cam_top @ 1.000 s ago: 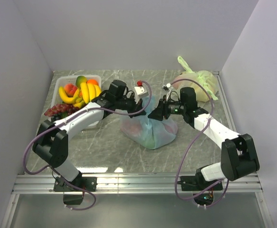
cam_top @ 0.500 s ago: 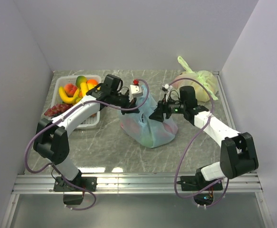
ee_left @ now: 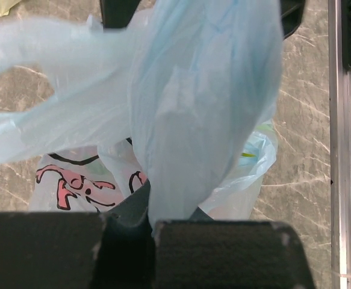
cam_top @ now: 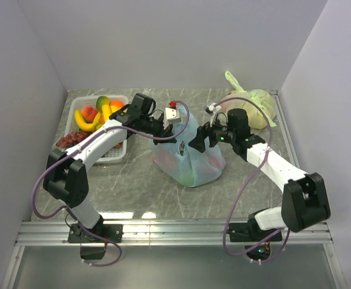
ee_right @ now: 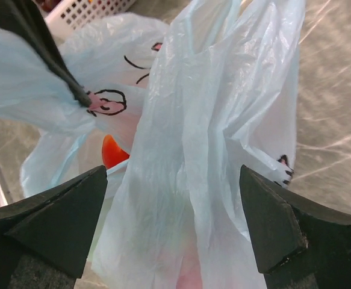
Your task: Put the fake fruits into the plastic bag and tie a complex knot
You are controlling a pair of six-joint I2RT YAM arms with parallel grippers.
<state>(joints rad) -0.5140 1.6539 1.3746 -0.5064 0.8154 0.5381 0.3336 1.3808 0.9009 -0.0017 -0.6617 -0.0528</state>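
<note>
The light-blue plastic bag (cam_top: 190, 159) stands mid-table with fruits inside; an orange-red one (ee_right: 112, 150) shows through the plastic. My left gripper (cam_top: 176, 137) is shut on one of the bag's handle ears (ee_left: 199, 108) and holds it up and taut; its jaws (ee_left: 151, 220) pinch the bunched plastic. My right gripper (cam_top: 194, 143) is open wide, with its fingers (ee_right: 61, 217) either side of the other ear (ee_right: 217, 120), not touching it. More fake fruits (cam_top: 100, 114), namely bananas, a peach, an orange and grapes, lie in the basket. No knot shows.
A white basket (cam_top: 118, 155) stands at the back left. A pale yellow-green tied bag (cam_top: 253, 105) lies at the back right. Walls close in on both sides, and a metal rail (cam_top: 175, 229) runs along the near edge.
My left gripper has shifted slightly towards the basket and brought the bag's ear with it. My right gripper has shifted slightly back, still open at the other ear.
</note>
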